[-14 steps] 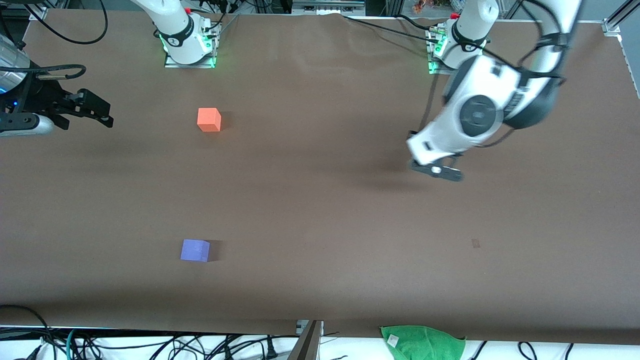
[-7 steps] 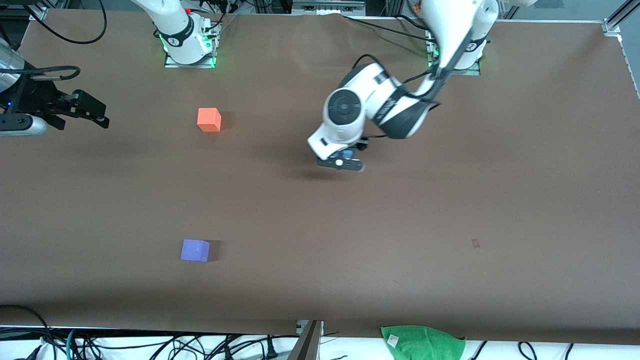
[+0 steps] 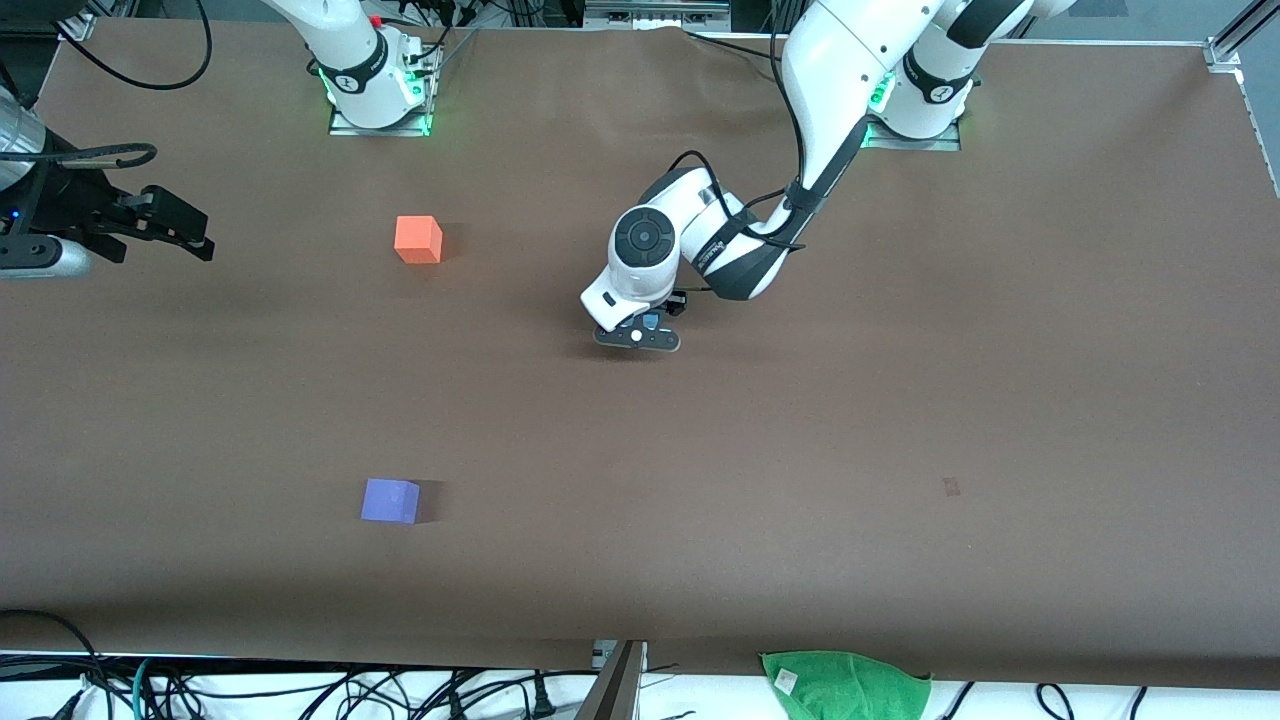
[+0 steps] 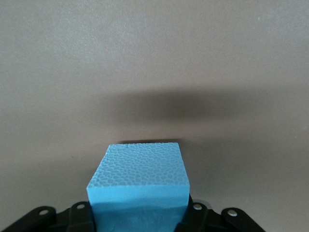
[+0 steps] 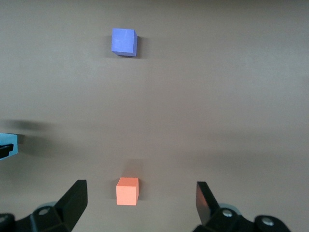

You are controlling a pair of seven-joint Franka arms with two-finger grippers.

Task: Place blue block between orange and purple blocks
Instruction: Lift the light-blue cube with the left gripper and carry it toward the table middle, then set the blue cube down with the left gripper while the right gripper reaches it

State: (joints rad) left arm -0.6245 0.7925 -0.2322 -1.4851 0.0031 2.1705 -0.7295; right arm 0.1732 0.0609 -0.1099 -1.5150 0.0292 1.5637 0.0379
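The left gripper (image 3: 637,337) is clamped on the blue block (image 4: 139,180) and hangs in the air over the middle of the table (image 3: 900,420). In the front view the arm's wrist hides nearly all of the block; only a sliver of blue shows under it. The left wrist view shows the block's top face and front edge, with its lower part cut off between the fingers (image 4: 79,217).

The right gripper (image 5: 140,198) waits with its jaws spread wide and nothing between them, over the table's edge at the right arm's end; much of it is cut off in the front view.

The orange block (image 3: 418,239) lies toward the right arm's end, and the purple block (image 3: 390,500) lies nearer the front camera than it, well apart. The brown surface between the two is bare, as is the stretch from them to the held block.

A green cloth (image 3: 848,683) lies off the table's front edge among cables (image 3: 300,690).
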